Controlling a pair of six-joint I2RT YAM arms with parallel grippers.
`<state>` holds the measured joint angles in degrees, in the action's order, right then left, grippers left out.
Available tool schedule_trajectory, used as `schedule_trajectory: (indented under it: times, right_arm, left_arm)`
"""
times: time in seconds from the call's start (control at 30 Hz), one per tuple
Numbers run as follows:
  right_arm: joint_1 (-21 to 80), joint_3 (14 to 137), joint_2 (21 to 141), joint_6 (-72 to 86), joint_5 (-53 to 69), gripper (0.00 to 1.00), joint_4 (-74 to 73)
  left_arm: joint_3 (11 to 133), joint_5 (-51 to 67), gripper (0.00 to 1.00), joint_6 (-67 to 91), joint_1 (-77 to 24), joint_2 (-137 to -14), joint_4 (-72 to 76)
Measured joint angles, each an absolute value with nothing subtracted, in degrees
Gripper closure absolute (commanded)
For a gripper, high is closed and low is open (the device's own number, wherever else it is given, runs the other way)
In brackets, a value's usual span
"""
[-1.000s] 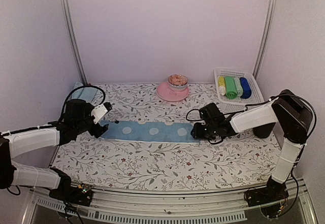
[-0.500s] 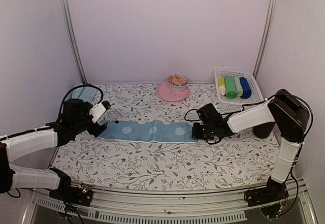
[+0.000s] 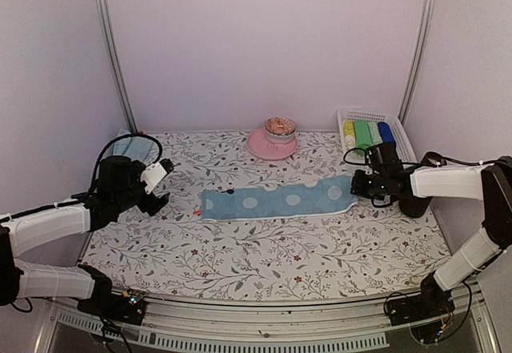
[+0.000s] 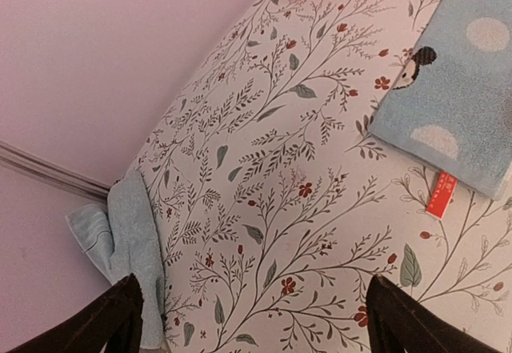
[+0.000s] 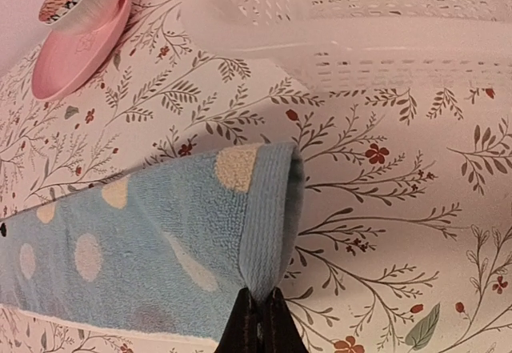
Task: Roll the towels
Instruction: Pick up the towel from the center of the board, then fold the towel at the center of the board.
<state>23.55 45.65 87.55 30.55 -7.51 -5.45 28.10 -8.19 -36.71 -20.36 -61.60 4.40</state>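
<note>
A long pale blue towel (image 3: 276,201) with white dots lies flat across the middle of the table. My right gripper (image 3: 358,186) is shut on its right end; in the right wrist view the jaws pinch the folded ribbed hem (image 5: 268,233) of the towel (image 5: 144,257). My left gripper (image 3: 160,201) is open and empty, left of the towel's left end, not touching it. The left wrist view shows that end (image 4: 456,105) with a red tag. Another pale blue towel (image 3: 132,146) lies crumpled at the far left corner, also in the left wrist view (image 4: 128,241).
A pink plate (image 3: 270,143) with a patterned bowl stands at the back middle. A white basket (image 3: 400,149) at the back right holds rolled yellow, green and blue towels, close behind my right gripper. The table has a floral cloth (image 3: 264,257).
My right gripper has pulled the towel to the right by its end. The left gripper has stayed open, and the left end slid away from it.
</note>
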Motion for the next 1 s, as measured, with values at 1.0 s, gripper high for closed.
schedule_trajectory:
  times: [1.0]
  right_arm:
    - [44.34,82.98,111.92,19.51,14.87,0.98,-6.0]
  left_arm:
    - [26.06,-8.14,0.03,-35.75,-18.35,-62.37,5.93]
